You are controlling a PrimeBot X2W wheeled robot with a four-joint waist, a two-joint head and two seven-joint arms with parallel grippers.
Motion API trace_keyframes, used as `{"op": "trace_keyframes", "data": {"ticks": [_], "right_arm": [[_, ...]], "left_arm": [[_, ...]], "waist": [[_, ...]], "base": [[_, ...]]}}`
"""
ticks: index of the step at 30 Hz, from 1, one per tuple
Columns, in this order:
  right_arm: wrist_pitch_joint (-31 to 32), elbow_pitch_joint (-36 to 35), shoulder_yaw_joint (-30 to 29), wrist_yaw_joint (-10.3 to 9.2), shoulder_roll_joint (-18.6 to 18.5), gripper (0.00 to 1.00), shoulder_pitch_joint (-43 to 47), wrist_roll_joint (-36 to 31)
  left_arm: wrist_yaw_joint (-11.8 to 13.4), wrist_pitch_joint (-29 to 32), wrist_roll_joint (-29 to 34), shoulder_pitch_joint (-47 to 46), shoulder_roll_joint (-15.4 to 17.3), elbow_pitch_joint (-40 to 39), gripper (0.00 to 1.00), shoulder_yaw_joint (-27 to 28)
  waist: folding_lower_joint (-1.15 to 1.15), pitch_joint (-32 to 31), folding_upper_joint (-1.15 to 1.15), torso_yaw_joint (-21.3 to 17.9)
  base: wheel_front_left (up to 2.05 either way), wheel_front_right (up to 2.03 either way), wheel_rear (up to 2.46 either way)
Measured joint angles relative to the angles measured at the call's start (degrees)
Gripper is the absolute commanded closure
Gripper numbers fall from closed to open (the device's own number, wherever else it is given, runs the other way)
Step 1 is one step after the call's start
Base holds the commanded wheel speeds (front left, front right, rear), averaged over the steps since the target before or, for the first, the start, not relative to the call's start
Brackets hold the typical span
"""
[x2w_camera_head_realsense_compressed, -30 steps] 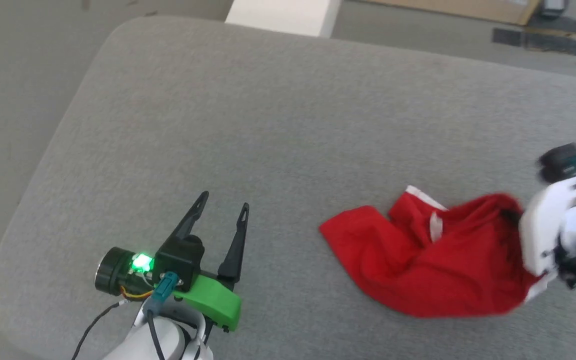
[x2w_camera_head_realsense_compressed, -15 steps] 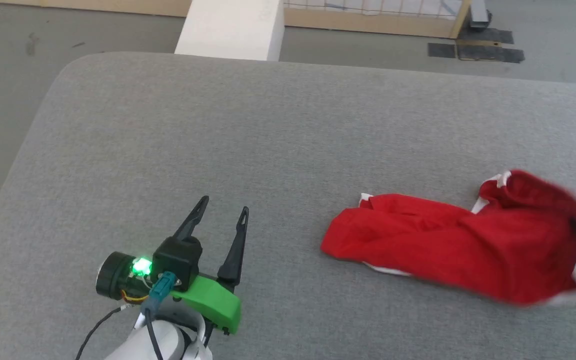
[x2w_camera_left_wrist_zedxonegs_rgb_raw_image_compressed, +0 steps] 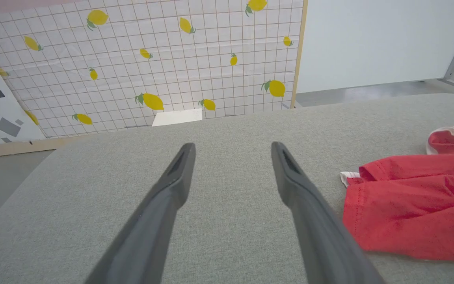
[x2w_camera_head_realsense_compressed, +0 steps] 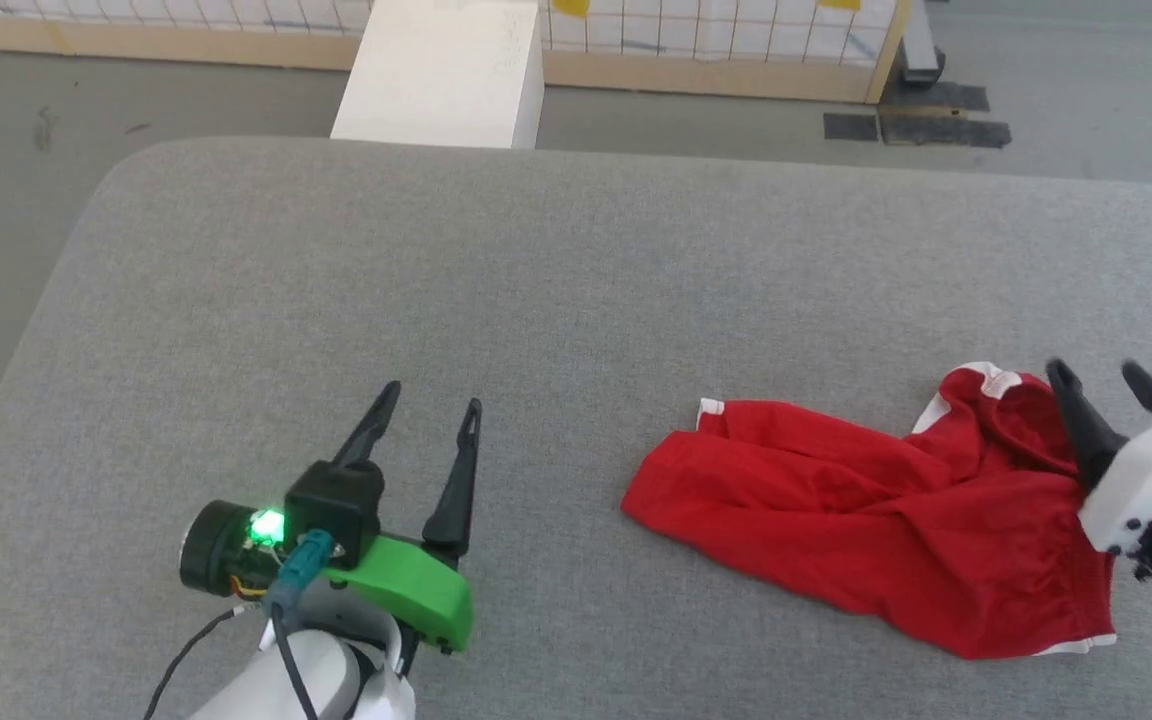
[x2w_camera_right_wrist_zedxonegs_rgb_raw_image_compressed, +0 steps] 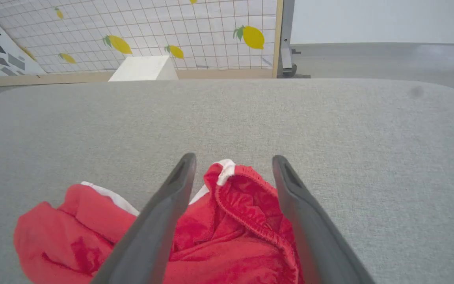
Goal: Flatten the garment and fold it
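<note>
Here, one garment (x2w_camera_head_realsense_compressed: 876, 520) (crumpled), left end effector (x2w_camera_head_realsense_compressed: 433, 395) apart, right end effector (x2w_camera_head_realsense_compressed: 1094, 368) apart, two total

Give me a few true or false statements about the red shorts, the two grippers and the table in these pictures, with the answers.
1. The bright red thin-fabric shorts with white trim lie rumpled on the grey fabric-covered table. True.
2. The right gripper is clamped shut on the shorts. False: its jaws stand open, with the gathered waistband showing between its fingers.
3. The left gripper is open above bare table, apart from the shorts. True.
4. The shorts are folded neatly in half. False: they are bunched and creased, not yet flattened.
5. The panel behind the table is printed with strawberries. False: it shows yellow lemons on a white grid.
</note>
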Motion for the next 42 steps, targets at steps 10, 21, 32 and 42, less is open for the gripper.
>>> {"op": "trace_keyframes", "data": {"ticks": [10,21,32,42], "right_arm": [[-14.5,-9.1,7.0,0.00,0.7,0.00,6.9,4.8],[-20.4,-12.3,7.4,0.00,6.1,0.00,12.5,0.5],[-19.7,-16.1,5.5,0.00,7.7,0.00,12.6,-3.3],[-21.3,-16.3,6.9,0.00,9.2,0.00,11.6,-5.0]], "left_arm": [[0.8,0.8,-2.4,0.2,0.0,-1.5,0.00,1.2],[-1.7,12.0,-4.1,-1.2,1.6,-1.8,0.00,-2.0],[-13.1,34.1,-10.8,-21.3,-3.5,1.6,0.00,-6.9],[-17.0,52.3,-17.4,-31.7,-8.1,12.6,0.00,-10.2]], "waist": [[0.00,-2.2,0.00,-1.7],[0.00,-0.5,0.00,-3.4],[0.00,6.2,0.00,-5.6],[0.00,12.2,0.00,-9.0]], "base": [[0.00,0.00,0.00],[0.00,0.00,0.00],[0.00,0.00,0.00],[0.00,0.00,0.00]]}}
